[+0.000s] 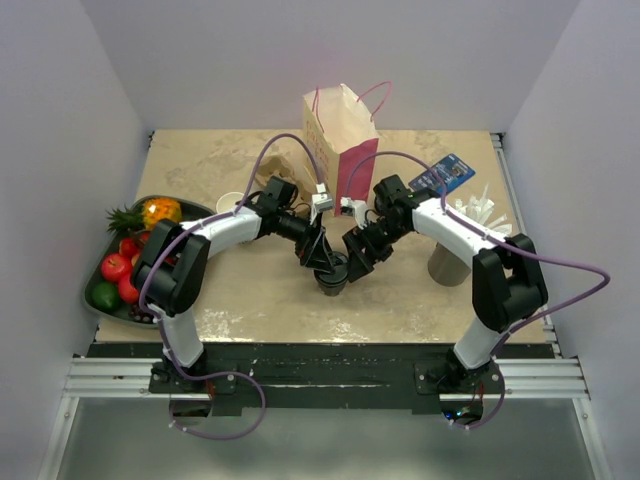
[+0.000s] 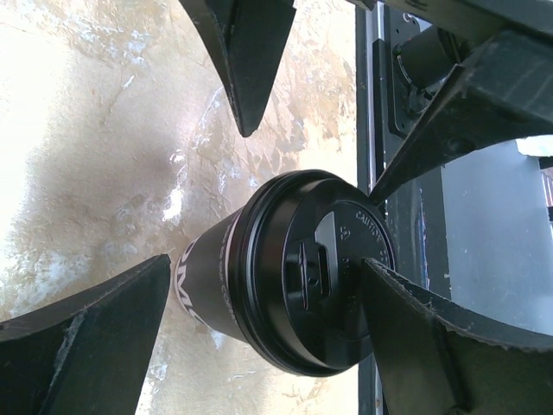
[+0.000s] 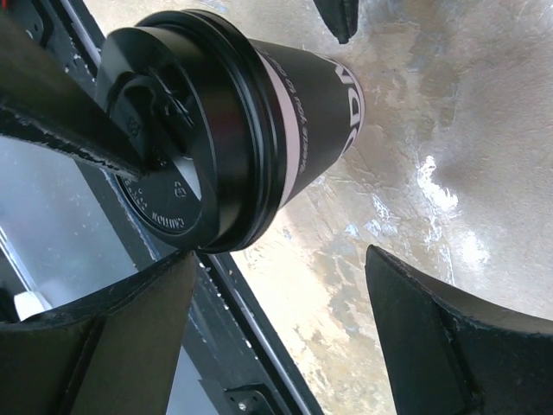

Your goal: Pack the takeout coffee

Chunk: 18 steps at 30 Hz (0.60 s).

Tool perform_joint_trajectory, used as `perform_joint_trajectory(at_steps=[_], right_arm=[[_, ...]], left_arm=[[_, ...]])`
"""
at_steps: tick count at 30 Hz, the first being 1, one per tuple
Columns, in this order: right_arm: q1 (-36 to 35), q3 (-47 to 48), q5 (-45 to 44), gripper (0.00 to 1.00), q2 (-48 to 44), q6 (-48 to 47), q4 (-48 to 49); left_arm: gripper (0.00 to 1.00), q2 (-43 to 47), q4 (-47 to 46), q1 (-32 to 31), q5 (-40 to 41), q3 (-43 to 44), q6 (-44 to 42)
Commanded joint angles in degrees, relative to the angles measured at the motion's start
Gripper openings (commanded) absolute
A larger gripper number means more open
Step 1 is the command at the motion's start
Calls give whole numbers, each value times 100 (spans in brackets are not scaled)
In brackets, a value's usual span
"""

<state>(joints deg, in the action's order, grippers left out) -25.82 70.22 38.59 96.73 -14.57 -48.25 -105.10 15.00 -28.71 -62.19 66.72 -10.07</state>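
The takeout coffee, a dark-banded paper cup with a round black lid, stands upright on the table near the front middle. My left gripper comes at it from the left, open. In the left wrist view the left gripper straddles the cup: one finger rests on the lid top, the other is just off the wall. My right gripper is open beside the cup on the right. In the right wrist view the right gripper is empty, with the cup just above its jaws.
A paper bag with pink handles stands upright behind the grippers. A tray of fruit lies at the left edge. A grey container of white pieces and a blue packet are at the right. A white cup sits behind the left arm.
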Motion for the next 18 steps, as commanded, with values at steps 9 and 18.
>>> perform_joint_trajectory(at_steps=[9,18], right_arm=[[25,300,272,83,197,613,211],[174,502,685,83,320,612,43]], left_arm=[[94,-90,-375,-38,-56,-89,127],[94,-63,-446,-30,-56,-185,189]])
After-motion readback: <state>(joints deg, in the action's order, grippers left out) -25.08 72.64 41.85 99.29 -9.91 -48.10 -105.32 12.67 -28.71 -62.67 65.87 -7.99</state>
